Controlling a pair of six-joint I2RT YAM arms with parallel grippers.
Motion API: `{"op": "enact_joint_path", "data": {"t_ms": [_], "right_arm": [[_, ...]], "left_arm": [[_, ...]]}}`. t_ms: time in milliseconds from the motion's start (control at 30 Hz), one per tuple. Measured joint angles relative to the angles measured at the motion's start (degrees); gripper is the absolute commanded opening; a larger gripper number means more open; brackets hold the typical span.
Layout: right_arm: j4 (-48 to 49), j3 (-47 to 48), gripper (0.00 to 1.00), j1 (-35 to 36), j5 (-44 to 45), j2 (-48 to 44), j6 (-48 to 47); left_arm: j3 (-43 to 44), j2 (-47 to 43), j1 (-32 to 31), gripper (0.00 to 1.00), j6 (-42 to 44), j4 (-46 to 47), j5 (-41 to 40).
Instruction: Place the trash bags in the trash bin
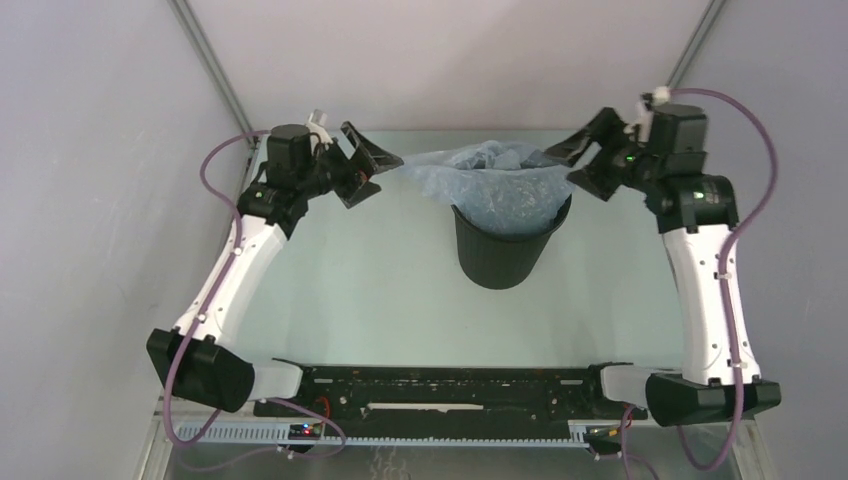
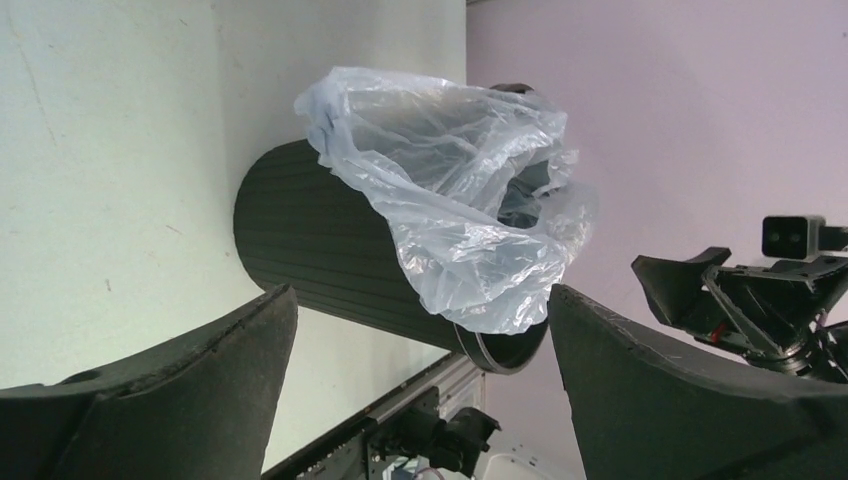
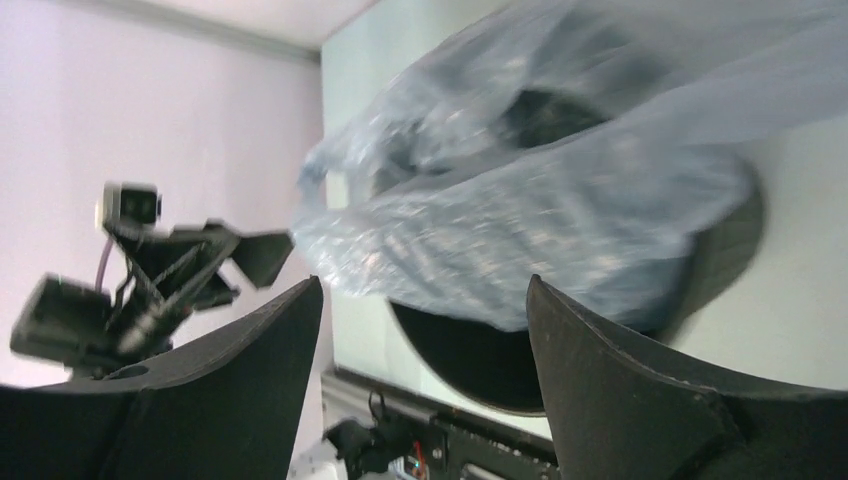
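Note:
The black trash bin [image 1: 503, 255] stands upright at mid-table. The pale blue-grey trash bag [image 1: 492, 177] sits bunched in its mouth, spilling over the far and left rim. My left gripper [image 1: 368, 164] is open and empty, just left of the bag's left edge. My right gripper [image 1: 583, 164] is open and empty, just right of the bin's rim. In the left wrist view the bag [image 2: 455, 205] hangs over the ribbed bin [image 2: 320, 250] beyond the open jaws. In the right wrist view the bag [image 3: 540, 210] covers the bin's mouth [image 3: 480, 365]; that view is blurred.
The pale table [image 1: 350, 300] is bounded by grey walls on the left, right and back. A black rail [image 1: 440, 385] with the arm bases runs along the near edge. The other arm's gripper shows in each wrist view: right one [image 2: 770, 300], left one [image 3: 150, 280].

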Motion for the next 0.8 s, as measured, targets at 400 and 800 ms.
{"op": "enact_joint_path", "data": {"t_ms": [400,800], "right_arm": [[1.0,16.2,0.82,21.1,15.7,18.3,-13.2],[-13.5,28.3,0.73,20.3,8.8,29.7,-13.7]], "left_arm": [[-3.8,1.1,-4.3,0.95,-8.8,9.3,3.0],[9.2,0.2,-8.8,0.95,5.9,6.1,-1.8]]}}
